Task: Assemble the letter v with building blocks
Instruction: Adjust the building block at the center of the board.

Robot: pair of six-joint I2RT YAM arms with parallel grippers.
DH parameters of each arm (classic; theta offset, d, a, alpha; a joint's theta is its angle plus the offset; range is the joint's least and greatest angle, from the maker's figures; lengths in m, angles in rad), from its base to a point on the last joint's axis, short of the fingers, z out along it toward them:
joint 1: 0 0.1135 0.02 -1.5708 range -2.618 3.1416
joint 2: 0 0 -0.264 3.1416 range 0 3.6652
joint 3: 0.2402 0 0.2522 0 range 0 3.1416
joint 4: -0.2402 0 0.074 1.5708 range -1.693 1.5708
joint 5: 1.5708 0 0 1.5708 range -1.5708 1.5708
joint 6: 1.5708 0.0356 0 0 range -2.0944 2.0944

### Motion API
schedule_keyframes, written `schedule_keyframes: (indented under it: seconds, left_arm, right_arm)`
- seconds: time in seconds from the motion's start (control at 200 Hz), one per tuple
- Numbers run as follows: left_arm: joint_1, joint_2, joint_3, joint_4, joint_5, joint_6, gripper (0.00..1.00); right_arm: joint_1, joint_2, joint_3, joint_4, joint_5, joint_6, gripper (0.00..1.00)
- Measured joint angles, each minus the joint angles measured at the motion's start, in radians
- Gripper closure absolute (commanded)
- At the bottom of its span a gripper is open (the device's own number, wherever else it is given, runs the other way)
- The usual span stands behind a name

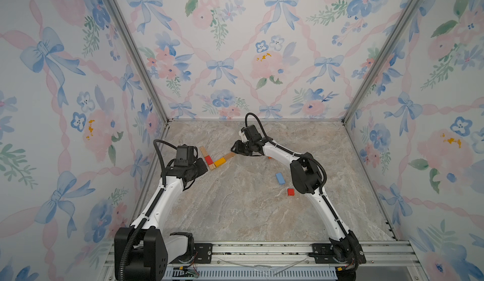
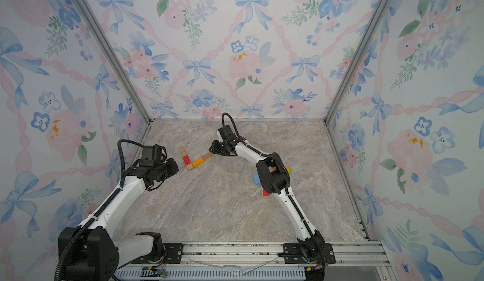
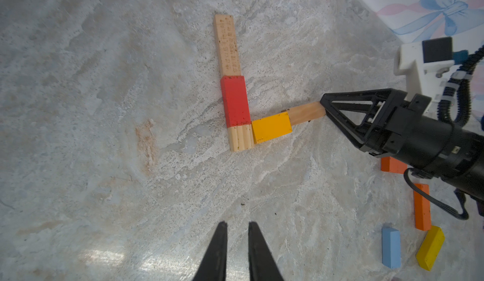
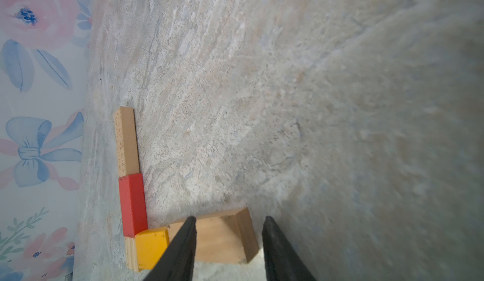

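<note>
Several building blocks lie end to end in an angle on the marble table [image 1: 235, 209]: a long wood bar [image 3: 227, 44], a red block [image 3: 235, 100], a small wood corner piece [image 3: 240, 137], a yellow block [image 3: 271, 127] and a short wood block [image 3: 305, 112]. In the right wrist view my right gripper [image 4: 230, 218] stands open around the free end of that short wood block [image 4: 220, 236], with a gap at one finger. My left gripper [image 3: 237, 223] hovers over bare table near the corner piece, jaws slightly apart and holding nothing.
Loose blocks lie beside the right arm: a light blue one [image 1: 280, 178], a red one [image 1: 290, 192], two orange ones [image 3: 422, 206] [image 3: 392, 165] and a yellow one [image 3: 430, 247]. Flowered walls enclose the table on three sides. A metal rail [image 1: 262, 251] runs along the front.
</note>
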Motion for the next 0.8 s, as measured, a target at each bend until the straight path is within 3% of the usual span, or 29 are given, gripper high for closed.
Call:
schedule_keyframes:
  seconds: [0.595, 0.8]
  left_arm:
    - [0.005, 0.0, -0.007, 0.0, 0.0, 0.0, 0.81]
    - [0.007, -0.004, -0.01, 0.0, 0.001, 0.0, 0.81]
  right_arm:
    - [0.008, 0.013, 0.019, -0.016, -0.004, 0.006, 0.68]
    - [0.008, 0.013, 0.026, -0.015, -0.008, 0.01, 0.52]
